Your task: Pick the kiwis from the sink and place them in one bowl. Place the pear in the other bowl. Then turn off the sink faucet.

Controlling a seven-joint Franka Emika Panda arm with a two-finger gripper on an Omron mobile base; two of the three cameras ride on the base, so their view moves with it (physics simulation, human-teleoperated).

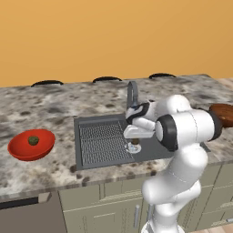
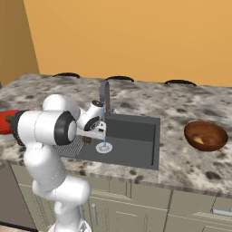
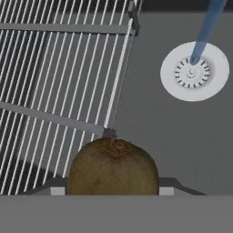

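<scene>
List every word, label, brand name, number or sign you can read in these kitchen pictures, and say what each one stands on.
There is none to read. The red bowl, the brown bowl, the sink, the faucet, the counter, the wall and the kiwi at the hand all bear no lettering, numbers or signs.

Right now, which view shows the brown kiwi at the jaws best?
The hand view: the brown kiwi sits large between the jaws, above the sink floor. In the left base view it is a small dark spot; in the right base view the arm hides it.
</scene>
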